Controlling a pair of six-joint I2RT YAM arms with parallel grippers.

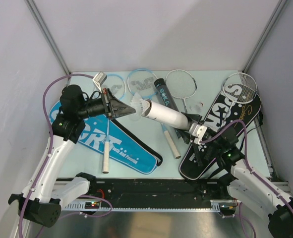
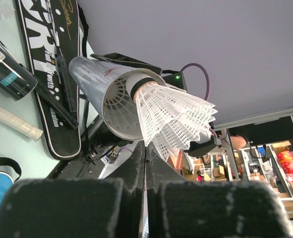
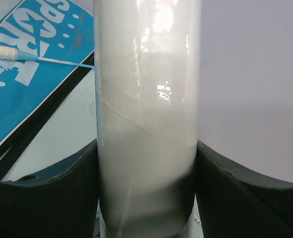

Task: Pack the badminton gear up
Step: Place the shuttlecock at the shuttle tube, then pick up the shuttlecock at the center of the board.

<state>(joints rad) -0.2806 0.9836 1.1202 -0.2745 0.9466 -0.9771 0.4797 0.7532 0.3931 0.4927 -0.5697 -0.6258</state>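
Left claw [image 2: 146, 151] pinches shuttlecock [image 2: 173, 116] at white tube [image 2: 94, 79] mouth; right claw [image 3: 146, 146] clasps it.

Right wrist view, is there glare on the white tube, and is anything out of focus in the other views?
Right wrist view: bright glare patches on the white tube. Left wrist view: the left gripper's fingers up close are blurred, the shuttlecock sharp. Top view: even light, no strong glare.
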